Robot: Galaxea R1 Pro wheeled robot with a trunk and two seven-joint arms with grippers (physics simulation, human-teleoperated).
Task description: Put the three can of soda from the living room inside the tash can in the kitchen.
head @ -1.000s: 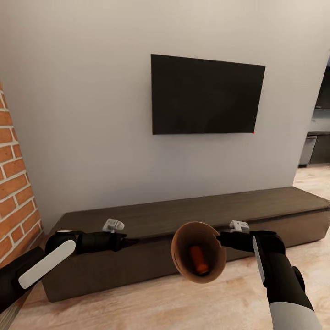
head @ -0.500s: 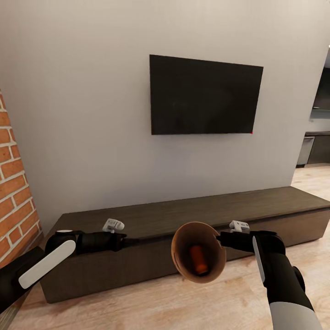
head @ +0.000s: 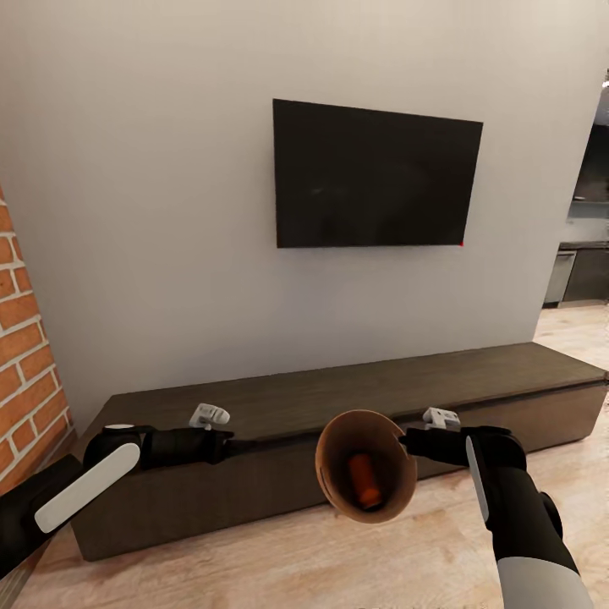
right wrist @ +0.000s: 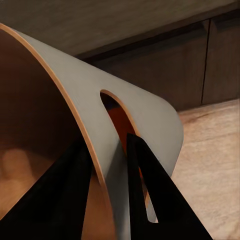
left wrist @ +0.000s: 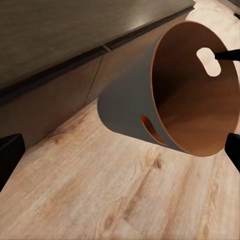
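Note:
The brown trash can [head: 328, 447] hangs tilted over the floor, its mouth facing me. My right gripper [head: 408, 440] is shut on its rim beside a handle slot, one finger inside the wall [right wrist: 145, 115] and one outside. One orange soda can [head: 365, 480] lies inside; orange also glints through the lower slot [left wrist: 150, 128]. The other two cans are out of view. My left gripper [head: 238, 443] reaches forward left of the trash can [left wrist: 195, 100], open and holding nothing, its fingertips [left wrist: 10, 152] wide apart.
A long low dark wood cabinet [head: 338, 393] runs along the grey wall just ahead, under a black TV [head: 376, 175]. Red brick chimney [head: 25, 372] stands at the left. Light plank floor [head: 296, 567] leads right towards the kitchen opening [head: 584, 271].
The whole picture has slid slightly left, so the camera has moved. Both arms and the trash can keep their places relative to me.

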